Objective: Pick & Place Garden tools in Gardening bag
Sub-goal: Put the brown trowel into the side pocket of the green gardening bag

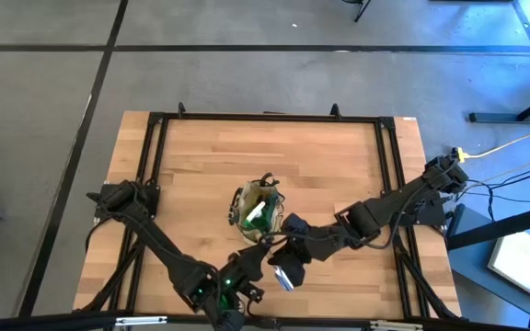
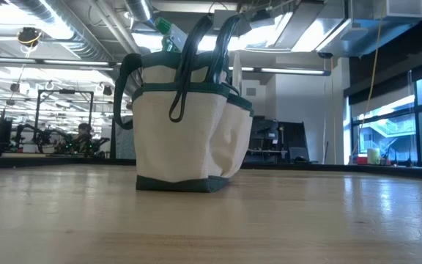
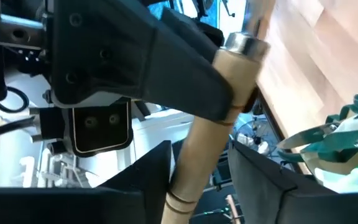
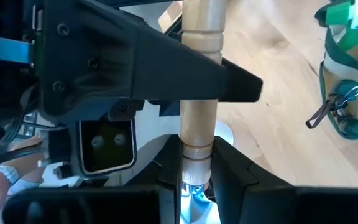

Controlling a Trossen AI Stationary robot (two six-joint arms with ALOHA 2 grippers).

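You get the layout only from the high view: left gripper (image 1: 247,292) sits low centre-left of frame by the table's (image 1: 339,165) near edge, bag (image 1: 258,213) just above it at mid-frame, right gripper (image 1: 283,267) just right of and below the bag, a blue-silver metal end poking out under it; both claws meet over one tool, apart from the bag.

Low view shows neither arm; only the bag (image 2: 185,125) upright at centre, pale canvas w/ dark green trim, handles standing up, side pockets on its right, a green bottle top peeking from the mouth.

Left wrist view: wooden-handled tool (image 3: 213,118) runs diagonally, metal ferrule at upper centre; left fingers (image 3: 148,174) stand apart either side of the handle w/ gaps, so claw is wide, not clamping; bag's green rim (image 3: 340,137) at right edge.

Right wrist view: same handle (image 4: 199,93) runs vertical through centre; right fingers (image 4: 168,165) pinch it narrow at lower centre, blue glint below; bag (image 4: 347,74) w/ black strap loop at far right.
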